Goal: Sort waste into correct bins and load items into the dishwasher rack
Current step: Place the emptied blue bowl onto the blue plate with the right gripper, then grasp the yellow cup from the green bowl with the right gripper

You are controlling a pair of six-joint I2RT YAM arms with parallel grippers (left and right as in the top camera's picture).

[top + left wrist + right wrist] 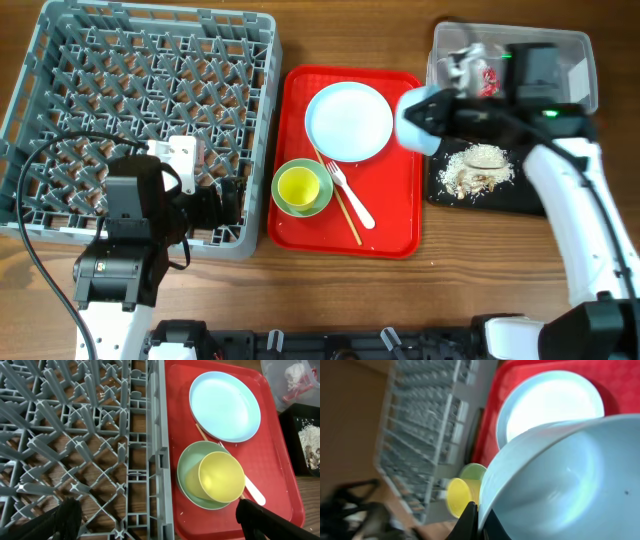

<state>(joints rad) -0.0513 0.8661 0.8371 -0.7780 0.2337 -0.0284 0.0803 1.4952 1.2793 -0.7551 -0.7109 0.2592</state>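
My right gripper [442, 108] is shut on the rim of a pale blue bowl [415, 122] and holds it tilted above the right edge of the red tray; the pinch also shows in the right wrist view [477, 520], with the bowl [560, 480] filling it. The black tray [525, 195] holds whitish crumbs [478, 165]. The clear tub [570, 50] holds the red-and-white wrapper [487, 78]. On the red tray lie the plate [349, 121], a yellow-green cup [298, 186] inside a pale bowl [318, 205], a white fork [352, 197] and chopsticks [343, 212]. My left gripper [160, 525] is open over the grey rack's [140, 110] front right rim.
The red serving tray [395, 225] sits between the rack and the bins. In the left wrist view the rack [75, 435] fills the left, with the plate [225, 406] and cup [221, 477] to the right. A black cable loops at the front left.
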